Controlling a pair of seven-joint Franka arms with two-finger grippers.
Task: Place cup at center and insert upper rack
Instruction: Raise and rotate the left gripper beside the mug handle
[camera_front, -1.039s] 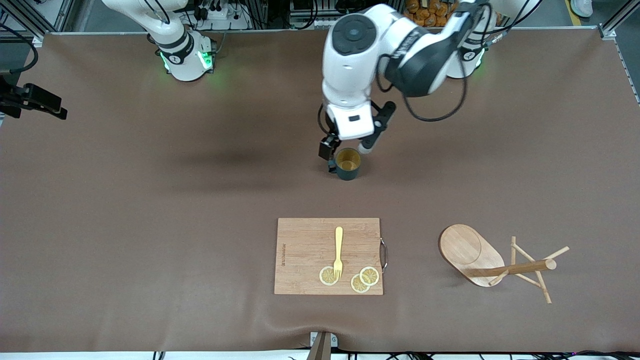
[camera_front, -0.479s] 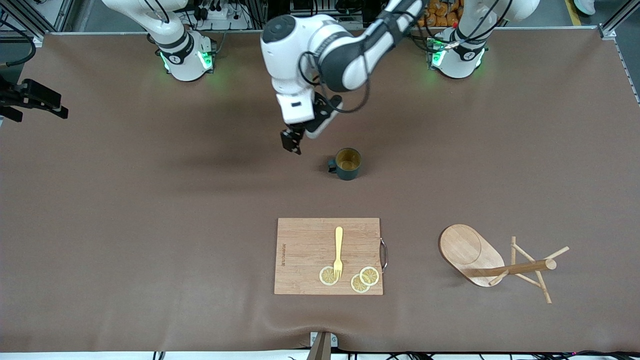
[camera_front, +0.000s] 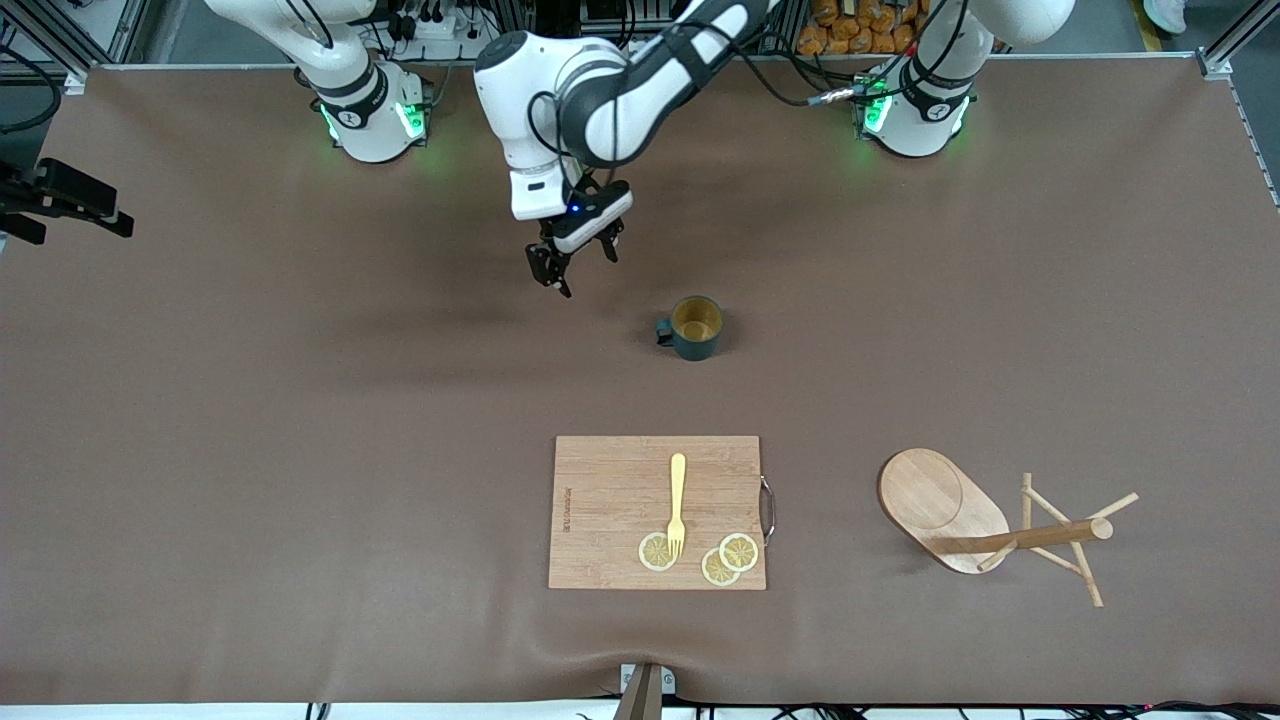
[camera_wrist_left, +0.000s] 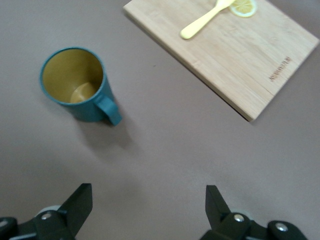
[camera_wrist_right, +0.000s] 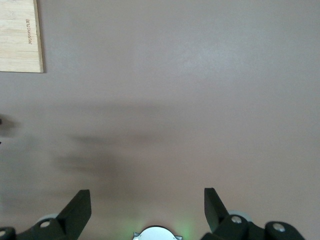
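The dark teal cup (camera_front: 696, 327) stands upright on the brown mat near the table's middle, its handle toward the right arm's end. It also shows in the left wrist view (camera_wrist_left: 75, 82). My left gripper (camera_front: 578, 262) is open and empty, up over bare mat beside the cup, toward the right arm's end; the left wrist view shows its jaws wide apart (camera_wrist_left: 148, 195). The wooden mug tree (camera_front: 1000, 525) lies on its side, nearer the front camera, toward the left arm's end. My right gripper (camera_wrist_right: 147, 200) is open and empty, high over bare mat by its base, waiting.
A rectangular wooden cutting board (camera_front: 610, 480) lies nearer the front camera than the cup, with a yellow fork (camera_front: 677, 505) and three lemon slices (camera_front: 722, 560) on it. The board also shows in the left wrist view (camera_wrist_left: 235, 55).
My left gripper has let go of the cup, come down and swung toward the right arm's end. The cup stays where it stood. The right arm has not moved.
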